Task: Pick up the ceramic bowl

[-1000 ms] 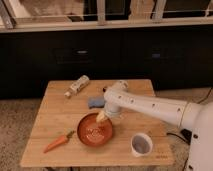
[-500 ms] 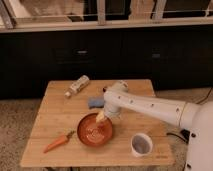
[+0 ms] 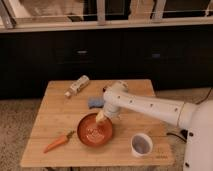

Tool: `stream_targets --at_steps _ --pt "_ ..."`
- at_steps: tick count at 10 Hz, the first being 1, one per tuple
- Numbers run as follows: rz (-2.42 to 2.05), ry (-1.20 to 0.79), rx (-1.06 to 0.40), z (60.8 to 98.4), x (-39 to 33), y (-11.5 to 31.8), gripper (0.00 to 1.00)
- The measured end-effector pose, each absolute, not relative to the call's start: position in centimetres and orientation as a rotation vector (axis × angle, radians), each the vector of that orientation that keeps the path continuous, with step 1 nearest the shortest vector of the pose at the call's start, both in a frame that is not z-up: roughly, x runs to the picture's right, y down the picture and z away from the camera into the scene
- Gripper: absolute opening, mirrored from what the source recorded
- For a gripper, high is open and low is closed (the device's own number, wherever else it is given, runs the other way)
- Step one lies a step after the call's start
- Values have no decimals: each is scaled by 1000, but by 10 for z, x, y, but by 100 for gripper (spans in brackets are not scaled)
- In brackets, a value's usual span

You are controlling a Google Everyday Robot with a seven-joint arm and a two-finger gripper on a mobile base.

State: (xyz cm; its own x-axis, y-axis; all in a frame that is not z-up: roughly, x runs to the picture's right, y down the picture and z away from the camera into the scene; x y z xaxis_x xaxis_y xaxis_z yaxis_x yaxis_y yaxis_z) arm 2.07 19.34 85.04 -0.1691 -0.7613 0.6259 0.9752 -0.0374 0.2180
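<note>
camera view: end effector at ceramic bowl rim; open or closed, cannot tell

Honestly can't spot any real change, end effector at the bowl rim, same as before.

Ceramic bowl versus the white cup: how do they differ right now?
The ceramic bowl is orange-red, the white cup pale. The bowl is wider and shallower; the cup narrower and taller. The gripper is at the bowl's far rim; the cup stands apart. Both sit upright on the wooden table.
</note>
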Motion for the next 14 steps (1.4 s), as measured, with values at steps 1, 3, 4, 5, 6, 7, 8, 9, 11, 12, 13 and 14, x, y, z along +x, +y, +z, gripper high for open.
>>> stream_targets --at_steps 1,3,4,5,6,7,8,9,11,12,13,14 --pt "-1607 -712 -398 852 21 193 59" --pt "-1611 -718 -394 854 19 192 55" --pt "-1612 -720 -392 855 19 192 55" --pt "-1612 -720 -390 855 18 191 54" --pt "-1615 -718 -387 854 19 188 46" --pt "-1617 -709 -380 850 22 180 36" --pt "-1614 -704 -380 845 24 175 28" --pt "-1618 -692 -377 842 28 169 18" --pt "-1626 -693 -369 841 28 166 7" --pt "-1631 -696 -364 839 30 164 7" --pt "-1632 -694 -360 834 35 161 7" --pt "-1636 -694 -361 829 36 160 7"
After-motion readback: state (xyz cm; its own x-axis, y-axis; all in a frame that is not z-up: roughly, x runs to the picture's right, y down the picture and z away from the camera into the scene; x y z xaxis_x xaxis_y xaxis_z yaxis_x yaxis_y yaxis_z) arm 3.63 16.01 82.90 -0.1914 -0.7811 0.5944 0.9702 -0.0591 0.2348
